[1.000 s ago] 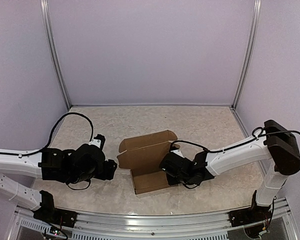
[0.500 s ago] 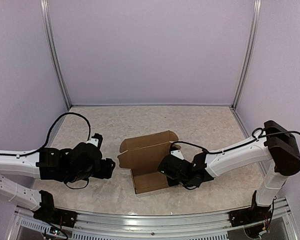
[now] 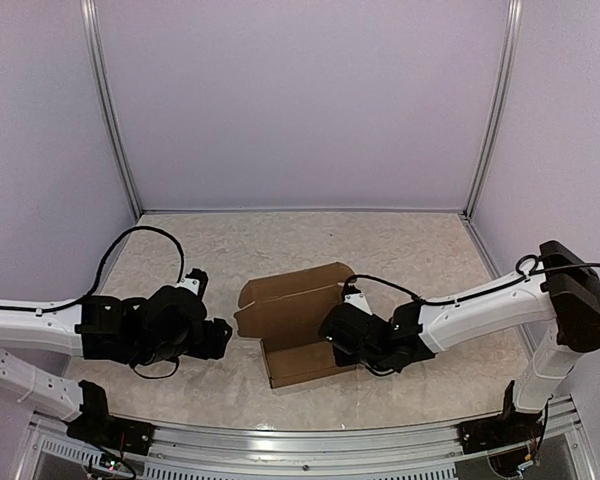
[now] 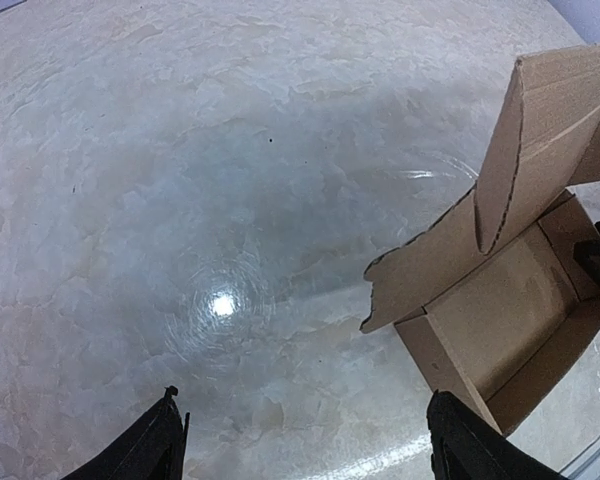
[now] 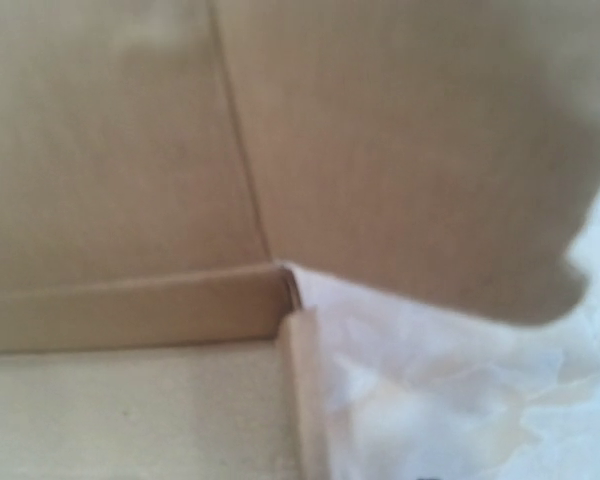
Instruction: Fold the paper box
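**Right arm re-set at the box wall; left arm idle**

- Since a second ago: the right arm's elbow has swung a little outward, while its pincer end has barely left the right side of the paper box point(image 3: 292, 312). Box and left arm sit about where they were.
- Box position: mid-table, between the two arms, on the pale marbled table point(image 3: 420, 250). The shallow tray is open upward and the lid flap stands up along the far side, leaning back. The long axis runs roughly left to right across the table, slightly skewed.
- Right pincer point(image 3: 330, 330): at the tray's right end, over or against the end wall. Whether it actually touches is unclear from above. Its own camera shows only cardboard at close range, an inner corner of the tray and the table beyond, with no fingers in frame. The pincer is about half open; cannot tell whether it is moving.
- Left pincer point(image 3: 223, 338): jaws spread wide, nothing between them, well above bare table. The box lies to its right, near but apart, with the ragged left side flap pointing toward it.
- Judgement: the right arm is the nearer one and already on the work. The next move likely turns on that right end wall and the standing lid behind it.
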`<state>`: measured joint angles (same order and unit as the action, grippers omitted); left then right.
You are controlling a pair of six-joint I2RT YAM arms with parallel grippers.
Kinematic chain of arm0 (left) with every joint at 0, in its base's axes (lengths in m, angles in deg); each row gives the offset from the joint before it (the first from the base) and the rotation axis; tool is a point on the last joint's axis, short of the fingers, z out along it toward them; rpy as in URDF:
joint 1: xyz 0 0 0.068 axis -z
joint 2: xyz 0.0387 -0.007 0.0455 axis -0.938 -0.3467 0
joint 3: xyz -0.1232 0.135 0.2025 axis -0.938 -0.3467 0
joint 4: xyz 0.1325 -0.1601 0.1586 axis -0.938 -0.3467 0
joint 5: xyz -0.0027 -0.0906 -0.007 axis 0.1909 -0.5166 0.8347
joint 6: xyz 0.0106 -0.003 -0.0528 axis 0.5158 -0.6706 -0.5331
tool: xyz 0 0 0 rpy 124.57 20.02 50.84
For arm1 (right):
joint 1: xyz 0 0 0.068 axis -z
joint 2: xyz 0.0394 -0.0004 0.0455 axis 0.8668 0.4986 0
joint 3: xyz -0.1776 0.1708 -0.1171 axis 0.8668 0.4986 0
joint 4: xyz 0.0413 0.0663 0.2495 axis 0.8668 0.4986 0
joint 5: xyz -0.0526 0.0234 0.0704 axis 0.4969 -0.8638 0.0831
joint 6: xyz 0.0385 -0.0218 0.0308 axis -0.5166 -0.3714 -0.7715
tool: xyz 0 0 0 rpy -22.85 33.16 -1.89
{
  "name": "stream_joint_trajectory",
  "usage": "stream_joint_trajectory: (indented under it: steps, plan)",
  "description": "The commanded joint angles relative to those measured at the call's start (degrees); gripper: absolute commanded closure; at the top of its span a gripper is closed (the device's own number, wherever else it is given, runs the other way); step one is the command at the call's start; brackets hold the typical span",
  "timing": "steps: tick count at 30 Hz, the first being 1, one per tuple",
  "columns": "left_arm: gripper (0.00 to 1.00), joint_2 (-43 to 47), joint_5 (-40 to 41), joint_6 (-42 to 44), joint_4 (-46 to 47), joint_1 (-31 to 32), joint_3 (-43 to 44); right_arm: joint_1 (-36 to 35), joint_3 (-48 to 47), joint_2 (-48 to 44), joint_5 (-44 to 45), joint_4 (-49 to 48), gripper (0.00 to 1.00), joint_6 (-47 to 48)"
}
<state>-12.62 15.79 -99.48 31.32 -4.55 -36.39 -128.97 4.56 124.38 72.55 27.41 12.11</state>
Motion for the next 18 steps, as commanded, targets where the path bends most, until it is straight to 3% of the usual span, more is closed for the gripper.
stream_joint_trajectory:
  steps: [1, 10, 18]
  plan:
    - [0.2, -0.9, -0.3, 0.7, 0.8, -0.5, 0.6, -0.5, 0.8, -3.2, 1.8, -1.2, 0.51, -0.3]
    - [0.19, -0.1, -0.3, 2.5, -0.4, -0.5, 1.3, -0.4, 3.1, -10.6, 2.4, -0.5, 0.39, 3.3]
    - [0.17, 3.3, -4.4, 10.8, 4.9, -1.4, -0.9, 2.5, 7.4, -21.3, -4.5, -1.8, 0.25, 16.5]
